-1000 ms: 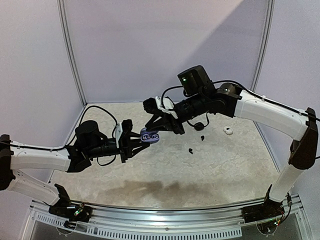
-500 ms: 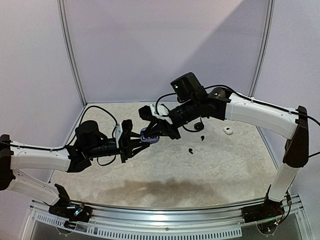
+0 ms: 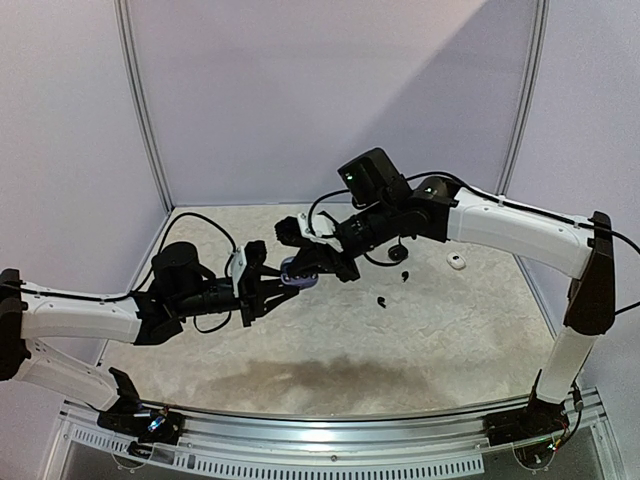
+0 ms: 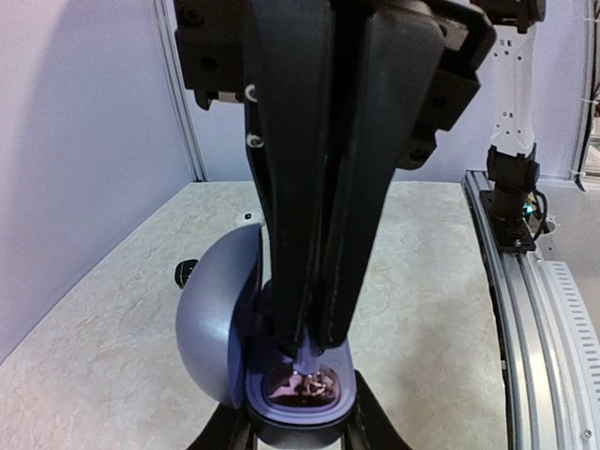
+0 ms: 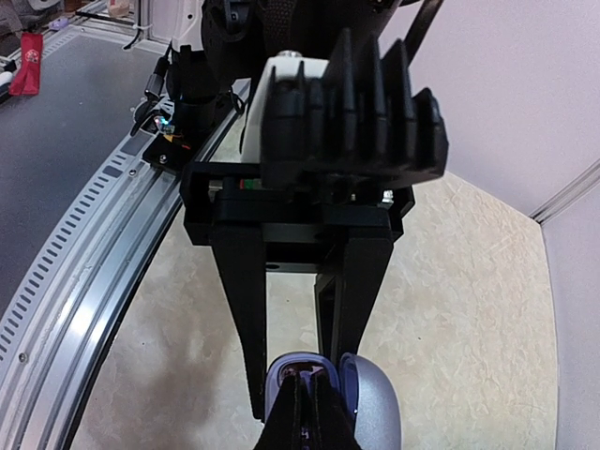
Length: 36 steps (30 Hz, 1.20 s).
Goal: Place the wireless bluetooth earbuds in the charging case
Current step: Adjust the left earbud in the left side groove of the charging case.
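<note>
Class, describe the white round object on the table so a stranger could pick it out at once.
Look at the beige table, then its right half. The white round object lies there alone; the nearest earbud, to its left, is black.

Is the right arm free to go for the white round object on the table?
Probably yes, after backing out: the white round object lies alone in the open, but the right end effector is shut with its tips inside the open charging case held by the left end effector.
</note>
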Motion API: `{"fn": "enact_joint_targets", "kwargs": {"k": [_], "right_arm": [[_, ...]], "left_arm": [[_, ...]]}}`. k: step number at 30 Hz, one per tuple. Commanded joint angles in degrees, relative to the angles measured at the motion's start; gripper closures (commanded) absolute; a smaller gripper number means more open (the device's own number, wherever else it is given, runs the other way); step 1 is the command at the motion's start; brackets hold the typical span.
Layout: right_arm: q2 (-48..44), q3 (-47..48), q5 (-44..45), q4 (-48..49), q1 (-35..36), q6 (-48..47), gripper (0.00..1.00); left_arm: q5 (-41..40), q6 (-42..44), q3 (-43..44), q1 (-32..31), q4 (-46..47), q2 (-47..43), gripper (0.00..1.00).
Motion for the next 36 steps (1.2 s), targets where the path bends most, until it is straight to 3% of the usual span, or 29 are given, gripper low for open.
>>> {"fn": "enact_joint_targets", "kwargs": {"k": [1,13,23,36], "right_arm": [[2.53,-2.43,2.84,-1.86,0.25,-1.29,0.99],[3.44,-2.09,6.49,-1.21,0.11,-1.5,0.99],[5.36,-0.8,10.48,-1.37,0.34,1.42,1.0],[6.33,-1.47,9.37,2.69,0.27,4.02,0.99]], "left_arm": [[-0.72,0.18,-0.33,-1.01,6.07,-0.94,1.0],[1.11,1.48,0.08,-1.18,7.29,-1.27,1.0],[-7.26,8.16,-0.36,-2.31,8.77,-1.3,1.0],[-6.34,8.39,-1.47,-2.68,13.38,-0.94,1.0]]}}
